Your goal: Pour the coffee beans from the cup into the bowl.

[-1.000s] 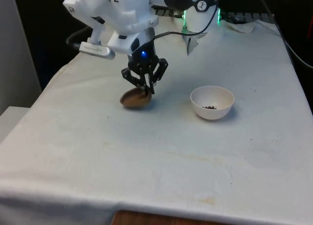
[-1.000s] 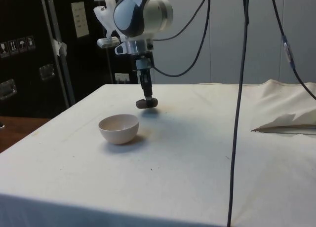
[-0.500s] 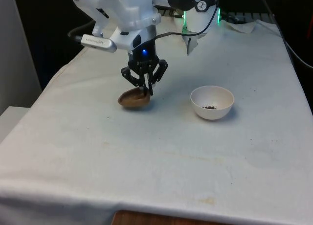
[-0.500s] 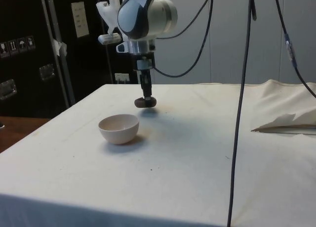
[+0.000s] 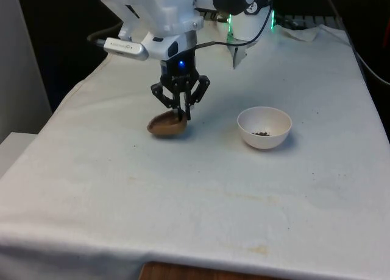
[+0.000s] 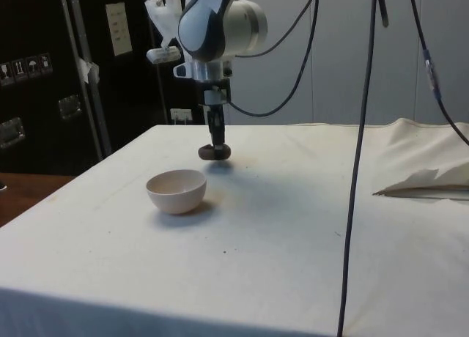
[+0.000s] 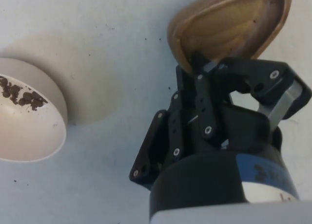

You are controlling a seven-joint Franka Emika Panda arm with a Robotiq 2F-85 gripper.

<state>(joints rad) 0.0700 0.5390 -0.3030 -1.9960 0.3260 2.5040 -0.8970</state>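
Fingers closed on the rim of the brown cup, left of centre; beans lie in the white bowl.

Over the last second we see the arm shift toward the front view's right and a bit up in frame, wrist housing now higher against the curtain. The gripper and the brown cup it pinches by the rim moved very slightly toward the near end of the table. In the front view the cup stayed at about the same spot. The side view agrees: cup in nearly the same place as before. We read the cup as about as high as before, at or near the cloth; contact we cannot confirm.
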